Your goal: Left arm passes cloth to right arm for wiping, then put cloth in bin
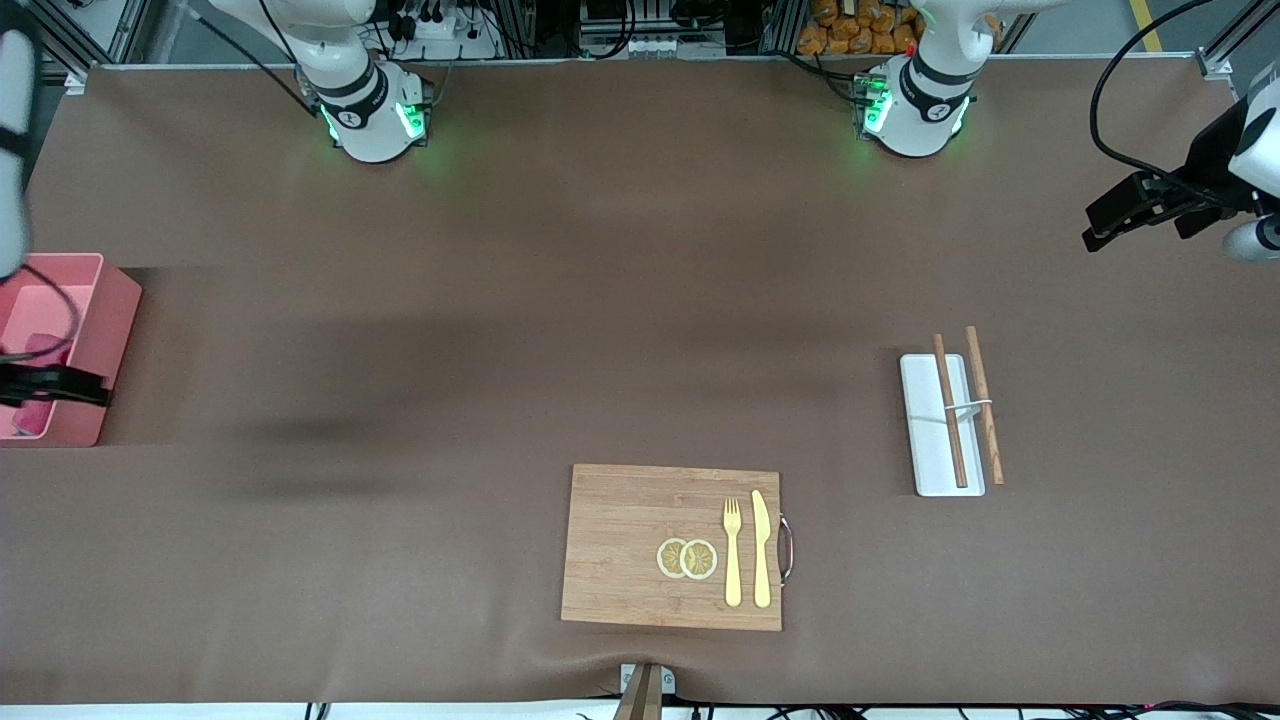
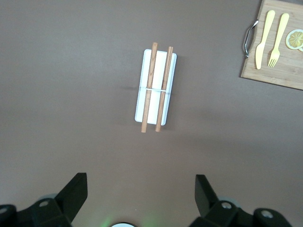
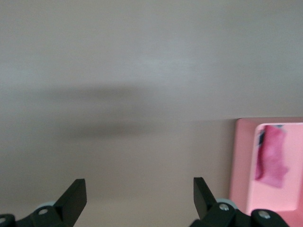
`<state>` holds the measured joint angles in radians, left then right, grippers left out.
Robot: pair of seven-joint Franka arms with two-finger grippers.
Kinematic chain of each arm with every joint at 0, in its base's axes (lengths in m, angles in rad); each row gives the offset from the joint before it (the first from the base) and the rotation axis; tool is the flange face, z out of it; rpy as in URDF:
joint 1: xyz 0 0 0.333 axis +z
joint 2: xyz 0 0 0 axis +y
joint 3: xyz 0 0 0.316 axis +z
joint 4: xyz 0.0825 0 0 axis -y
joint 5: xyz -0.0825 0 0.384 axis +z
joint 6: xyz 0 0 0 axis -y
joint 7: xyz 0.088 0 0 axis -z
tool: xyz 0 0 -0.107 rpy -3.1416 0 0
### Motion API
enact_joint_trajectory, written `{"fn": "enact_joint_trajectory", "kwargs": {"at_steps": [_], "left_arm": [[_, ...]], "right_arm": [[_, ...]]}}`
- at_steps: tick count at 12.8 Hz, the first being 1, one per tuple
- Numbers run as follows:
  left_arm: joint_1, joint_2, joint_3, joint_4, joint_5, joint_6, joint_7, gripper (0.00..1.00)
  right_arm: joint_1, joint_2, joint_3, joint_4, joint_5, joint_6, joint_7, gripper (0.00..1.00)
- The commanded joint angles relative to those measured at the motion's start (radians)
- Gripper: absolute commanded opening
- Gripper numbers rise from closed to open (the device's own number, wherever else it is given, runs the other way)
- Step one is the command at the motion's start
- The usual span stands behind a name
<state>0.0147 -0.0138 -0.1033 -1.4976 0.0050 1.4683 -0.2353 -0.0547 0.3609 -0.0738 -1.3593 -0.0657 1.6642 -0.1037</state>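
Observation:
The magenta-red cloth (image 3: 272,156) lies inside the pink bin (image 1: 95,300) at the right arm's end of the table. In the front view, part of the cloth (image 1: 28,418) shows in the bin. My right gripper (image 1: 60,385) is open and empty and hangs over the bin's edge. In the right wrist view, its (image 3: 138,189) fingers frame bare table beside the bin (image 3: 241,165). My left gripper (image 1: 1105,225) is open and empty, up over the left arm's end of the table. In the left wrist view it (image 2: 142,187) holds nothing.
A white tray with two wooden chopsticks (image 1: 940,425) lies toward the left arm's end; it also shows in the left wrist view (image 2: 155,87). A wooden board (image 1: 640,540) with lemon slices (image 1: 687,558), a yellow fork and a knife lies near the front edge.

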Motion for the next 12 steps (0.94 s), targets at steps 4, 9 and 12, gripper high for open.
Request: {"fn": "enact_joint_trajectory", "kwargs": {"at_steps": [4, 9, 12], "left_arm": [[0.008, -0.021, -0.012, -0.018, 0.013, -0.022, 0.014, 1.00], [0.013, -0.038, -0.010, -0.049, 0.015, -0.017, 0.019, 1.00], [0.013, -0.038, -0.010, -0.047, 0.015, -0.016, 0.017, 1.00]], "right_arm": [[0.081, -0.207, -0.011, -0.092, 0.020, -0.086, 0.177, 1.00], [-0.044, -0.365, 0.151, -0.165, 0.046, -0.157, 0.177, 1.00], [-0.068, -0.384, 0.161, -0.162, 0.049, -0.190, 0.110, 1.00]]}}
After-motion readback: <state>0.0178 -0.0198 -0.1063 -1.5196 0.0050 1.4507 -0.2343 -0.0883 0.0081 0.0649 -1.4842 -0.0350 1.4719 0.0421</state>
